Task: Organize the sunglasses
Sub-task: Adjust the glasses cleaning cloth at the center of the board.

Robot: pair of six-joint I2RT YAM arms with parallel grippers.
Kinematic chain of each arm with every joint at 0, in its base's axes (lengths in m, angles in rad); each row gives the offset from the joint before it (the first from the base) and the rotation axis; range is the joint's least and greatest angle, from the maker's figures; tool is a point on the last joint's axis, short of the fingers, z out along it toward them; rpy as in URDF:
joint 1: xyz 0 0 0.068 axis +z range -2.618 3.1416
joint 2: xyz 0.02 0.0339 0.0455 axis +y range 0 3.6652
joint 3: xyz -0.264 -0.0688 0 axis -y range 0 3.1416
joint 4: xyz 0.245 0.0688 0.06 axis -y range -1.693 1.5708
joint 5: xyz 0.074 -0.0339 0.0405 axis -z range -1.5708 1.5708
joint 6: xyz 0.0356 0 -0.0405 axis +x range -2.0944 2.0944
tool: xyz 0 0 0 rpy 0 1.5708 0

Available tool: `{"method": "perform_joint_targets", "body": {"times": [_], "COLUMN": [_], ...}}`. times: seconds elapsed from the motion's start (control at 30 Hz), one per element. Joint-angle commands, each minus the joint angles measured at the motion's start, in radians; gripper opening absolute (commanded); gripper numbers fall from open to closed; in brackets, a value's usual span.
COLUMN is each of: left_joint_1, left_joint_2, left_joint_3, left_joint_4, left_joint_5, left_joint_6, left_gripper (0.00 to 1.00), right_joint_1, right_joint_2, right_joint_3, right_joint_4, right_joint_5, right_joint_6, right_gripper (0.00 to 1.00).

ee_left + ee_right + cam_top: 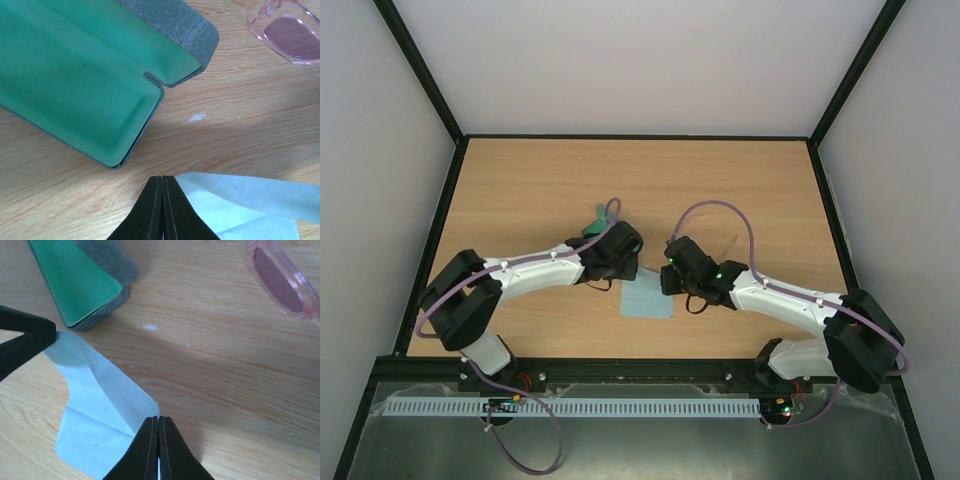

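The pink translucent sunglasses lie on the table, one lens at the top right of the left wrist view and of the right wrist view. The grey-blue case lies open, green lining up, also seen in the right wrist view and under the left wrist in the top view. The pale blue cloth lies between the grippers. My left gripper is shut at one cloth corner. My right gripper is shut at another corner of the cloth, whose far edge is lifted and folded.
The wooden table has dark raised edges and white walls around it. The left gripper's black fingers show at the left of the right wrist view. A small white speck lies on the wood near the case.
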Motion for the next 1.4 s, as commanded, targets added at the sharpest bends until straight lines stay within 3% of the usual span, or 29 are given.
{"method": "perform_joint_targets", "body": {"times": [0.0, 1.37], "left_joint_1": [0.013, 0.070], "left_joint_2": [0.037, 0.215], "left_joint_3": [0.029, 0.084], "left_joint_4": [0.022, 0.100], "left_joint_5": [0.009, 0.052], "left_joint_6": [0.034, 0.113], "left_gripper": [0.02, 0.02], "right_joint_1": [-0.032, -0.142], "right_joint_2": [0.019, 0.215], "right_joint_3": [-0.010, 0.035], "right_joint_4": [0.011, 0.090], "right_joint_5": [0.013, -0.019], "right_joint_6": [-0.042, -0.124], "right_gripper": [0.01, 0.04]}}
